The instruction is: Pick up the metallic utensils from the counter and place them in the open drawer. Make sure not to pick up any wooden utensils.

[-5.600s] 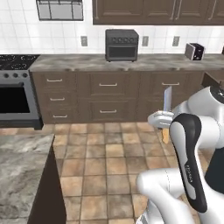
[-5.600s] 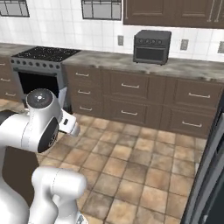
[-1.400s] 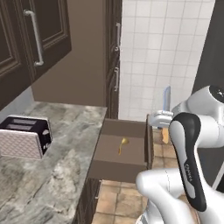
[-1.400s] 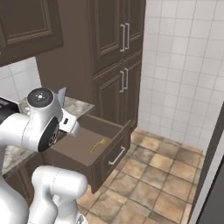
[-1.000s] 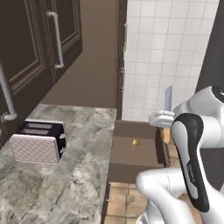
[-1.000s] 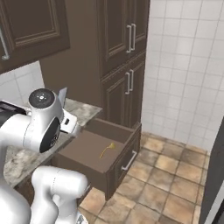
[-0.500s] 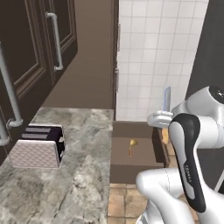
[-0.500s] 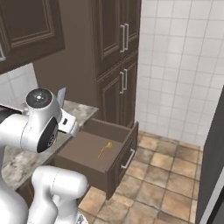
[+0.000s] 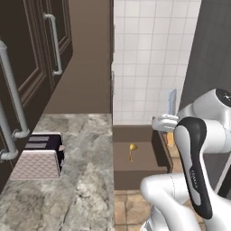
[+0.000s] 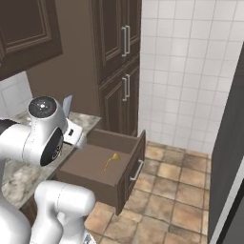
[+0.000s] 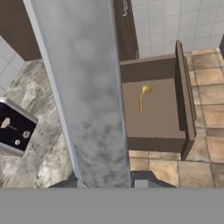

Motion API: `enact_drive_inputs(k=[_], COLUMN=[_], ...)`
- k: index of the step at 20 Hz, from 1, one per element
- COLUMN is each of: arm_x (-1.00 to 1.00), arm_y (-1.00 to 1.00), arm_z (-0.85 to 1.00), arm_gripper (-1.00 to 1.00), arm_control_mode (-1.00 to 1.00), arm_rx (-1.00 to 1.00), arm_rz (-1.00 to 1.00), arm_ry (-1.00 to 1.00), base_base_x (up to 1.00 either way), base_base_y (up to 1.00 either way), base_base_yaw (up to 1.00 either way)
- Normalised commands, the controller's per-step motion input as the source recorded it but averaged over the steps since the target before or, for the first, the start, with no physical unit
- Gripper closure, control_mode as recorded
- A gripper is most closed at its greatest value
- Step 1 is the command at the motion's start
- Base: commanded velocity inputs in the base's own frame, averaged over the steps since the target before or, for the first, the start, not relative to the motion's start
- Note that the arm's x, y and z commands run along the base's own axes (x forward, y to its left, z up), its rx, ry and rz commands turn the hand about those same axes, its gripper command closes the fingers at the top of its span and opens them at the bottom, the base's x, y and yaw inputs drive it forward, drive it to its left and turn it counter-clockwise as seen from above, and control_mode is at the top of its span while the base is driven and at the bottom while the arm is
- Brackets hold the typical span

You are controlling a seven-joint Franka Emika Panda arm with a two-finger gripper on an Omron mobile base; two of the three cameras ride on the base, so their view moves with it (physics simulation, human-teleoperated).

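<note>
My arm folds high, pincer point(image 9: 168, 121) clenched on one bluish-grey utensil point(image 9: 171, 102) held upright; one golden utensil point(image 10: 112, 159) lies in the open drawer point(image 10: 131, 167).

We note a toaster point(image 9: 38, 157) sitting below dark cabinets point(image 9: 31, 67). White wall tile point(image 10: 190, 71) meets a tan floor point(image 10: 176, 190).

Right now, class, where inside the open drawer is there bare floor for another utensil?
The open drawer is mostly bare: only the golden utensil lies near its middle. Floor toward the front panel and both sides is free. The gripper holds a bluish-grey utensil.
</note>
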Motion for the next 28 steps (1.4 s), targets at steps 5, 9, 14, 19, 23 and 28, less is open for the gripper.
enact_drive_inputs(k=[5,9,14,19,23,28], arm_x=[0.26,0.32,0.55,0.68,0.66,0.73], arm_y=[0.00,-0.02,0.00,0.01,0.01,0.03], arm_z=[-0.10,-0.35,-0.44,-0.68,-0.68,-0.55], arm_gripper=[1.00,1.00,1.00,1.00,1.00,1.00], arm_control_mode=[-1.00,-1.00,-1.00,-1.00,-1.00,-1.00], arm_rx=[0.00,0.00,0.00,0.00,0.10,0.02], arm_rz=[-0.03,0.02,0.02,0.00,0.00,0.00], arm_ry=[0.07,0.16,0.09,0.19,0.14,0.04], base_base_x=[0.13,0.00,0.00,0.00,0.00,0.00], base_base_y=[0.06,0.00,0.00,0.00,0.00,0.00], base_base_yaw=[-0.04,0.00,0.00,0.00,0.00,0.00])
